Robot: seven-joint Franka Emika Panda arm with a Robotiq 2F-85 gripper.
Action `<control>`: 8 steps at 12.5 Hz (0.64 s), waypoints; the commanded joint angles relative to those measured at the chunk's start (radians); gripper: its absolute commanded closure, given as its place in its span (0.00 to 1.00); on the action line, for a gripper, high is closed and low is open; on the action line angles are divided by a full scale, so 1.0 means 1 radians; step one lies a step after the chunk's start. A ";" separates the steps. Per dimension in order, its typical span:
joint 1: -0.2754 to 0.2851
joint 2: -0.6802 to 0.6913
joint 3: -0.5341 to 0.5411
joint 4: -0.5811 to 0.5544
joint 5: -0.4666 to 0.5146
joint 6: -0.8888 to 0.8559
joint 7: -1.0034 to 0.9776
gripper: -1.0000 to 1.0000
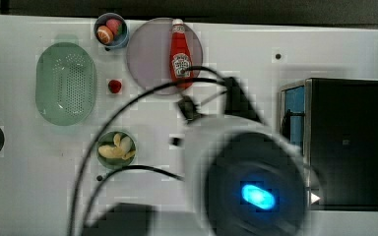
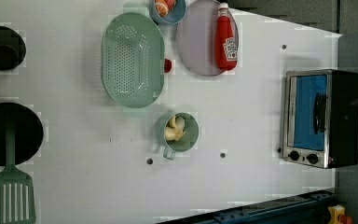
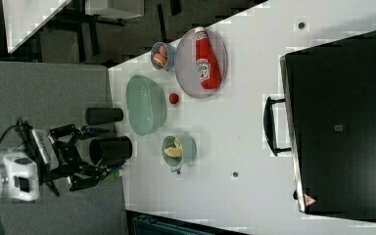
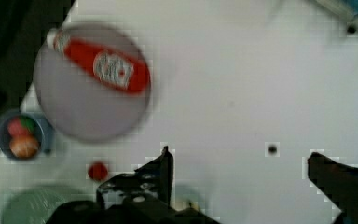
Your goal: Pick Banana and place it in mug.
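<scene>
Resting inside one mug (image 2: 182,133) is one banana (image 2: 174,129); the gripper (image 4: 237,168) fingers (image 4: 165,170) are spread, empty.

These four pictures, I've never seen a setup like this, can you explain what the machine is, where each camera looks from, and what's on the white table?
It is one robot arm working over a white table. Three pictures come from fixed cameras looking down on the table; the fourth comes from a camera on the arm's wrist, where the two dark fingers of its hand stand apart, holding nothing. On the table are a small translucent green mug with a pale yellow toy banana bunch already inside it, a big oval green perforated colander, a grey round plate with a red ketchup bottle lying on it, a small blue bowl of toy fruit, a small red ball, and a silver toaster oven.
</scene>
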 commanded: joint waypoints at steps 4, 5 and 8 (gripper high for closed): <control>0.014 0.030 -0.061 -0.019 -0.010 -0.082 -0.185 0.00; 0.014 0.031 -0.059 -0.019 -0.018 -0.110 -0.185 0.00; 0.014 0.036 -0.056 -0.021 -0.028 -0.116 -0.185 0.00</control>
